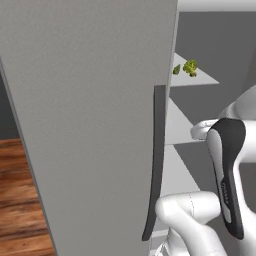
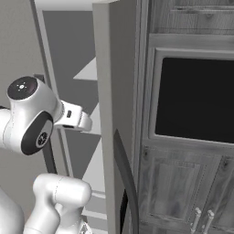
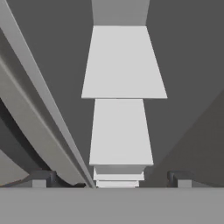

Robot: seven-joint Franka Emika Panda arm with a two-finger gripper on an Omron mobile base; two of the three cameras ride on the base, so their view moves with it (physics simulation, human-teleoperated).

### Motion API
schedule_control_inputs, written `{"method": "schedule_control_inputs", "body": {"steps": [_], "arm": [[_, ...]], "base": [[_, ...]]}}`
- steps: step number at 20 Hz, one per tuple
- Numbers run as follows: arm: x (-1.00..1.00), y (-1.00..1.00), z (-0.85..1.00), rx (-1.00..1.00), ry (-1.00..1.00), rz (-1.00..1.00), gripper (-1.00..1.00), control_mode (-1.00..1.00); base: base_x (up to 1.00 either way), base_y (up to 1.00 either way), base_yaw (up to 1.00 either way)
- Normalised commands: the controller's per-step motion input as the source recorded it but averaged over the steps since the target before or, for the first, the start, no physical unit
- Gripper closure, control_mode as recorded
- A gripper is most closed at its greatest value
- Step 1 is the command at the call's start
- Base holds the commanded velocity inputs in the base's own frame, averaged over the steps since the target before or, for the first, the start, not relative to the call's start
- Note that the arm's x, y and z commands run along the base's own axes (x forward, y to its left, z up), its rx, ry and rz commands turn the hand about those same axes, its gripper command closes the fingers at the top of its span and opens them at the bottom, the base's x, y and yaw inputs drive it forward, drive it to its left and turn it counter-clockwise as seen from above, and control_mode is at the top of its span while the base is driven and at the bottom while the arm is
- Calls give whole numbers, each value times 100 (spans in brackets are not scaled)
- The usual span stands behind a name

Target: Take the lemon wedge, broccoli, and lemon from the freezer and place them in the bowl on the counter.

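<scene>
Standing ajar at the left, the freezer point(image 1: 90, 125) door carries a dark curved handle point(image 1: 154, 165); no legible writing shows on it; right of the door, the broccoli point(image 1: 190, 66) sits on an upper pale shelf point(image 1: 200, 80); inside, the gripper point(image 3: 111, 179) has its fingers spread wide, holding nothing.

Freezer door point(image 1: 90, 125) beside open shelves point(image 3: 124, 63)
</scene>
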Motion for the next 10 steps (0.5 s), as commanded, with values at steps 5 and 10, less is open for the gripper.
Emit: {"method": "schedule_control_inputs", "body": {"steps": [5, 10], "arm": [[10, -16, 45, 0, -3, 0, -100, -100], [2, -11, 42, 0, -10, 0, -100, -100]], "base": [[0, 0, 0], [0, 0, 0]]}}
